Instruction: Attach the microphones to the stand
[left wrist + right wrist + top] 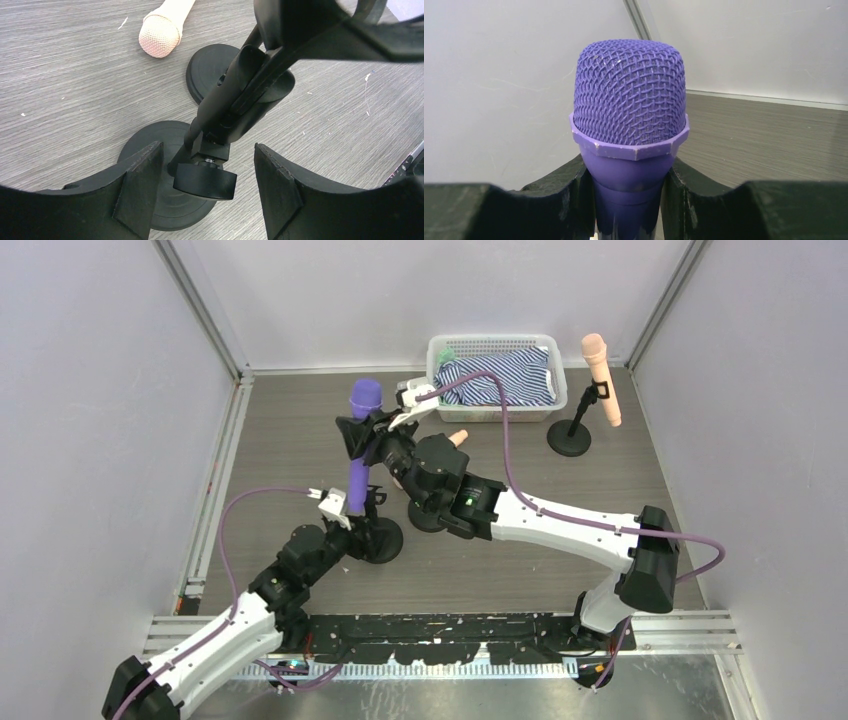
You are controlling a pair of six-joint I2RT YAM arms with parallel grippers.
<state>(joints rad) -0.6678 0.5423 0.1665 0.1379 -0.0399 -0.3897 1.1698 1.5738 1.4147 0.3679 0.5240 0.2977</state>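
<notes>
The purple microphone [366, 394] stands nearly upright at centre left, and my right gripper [376, 432] is shut on its neck just under the mesh head [629, 95]. Its handle runs down to a black stand [383, 540]; I cannot tell whether it sits in the clip. My left gripper [207, 156] is open, its fingers on either side of that stand's tightening knob [205, 181] with gaps on both sides. One peach microphone [600, 375] sits in the far right stand [569, 440]. Another peach microphone [159, 37] lies on the table behind my right arm.
A second black stand base [210, 65] stands just right of the near one, partly under my right arm. A white basket [490, 340] with a striped cloth sits at the back. White walls close in three sides.
</notes>
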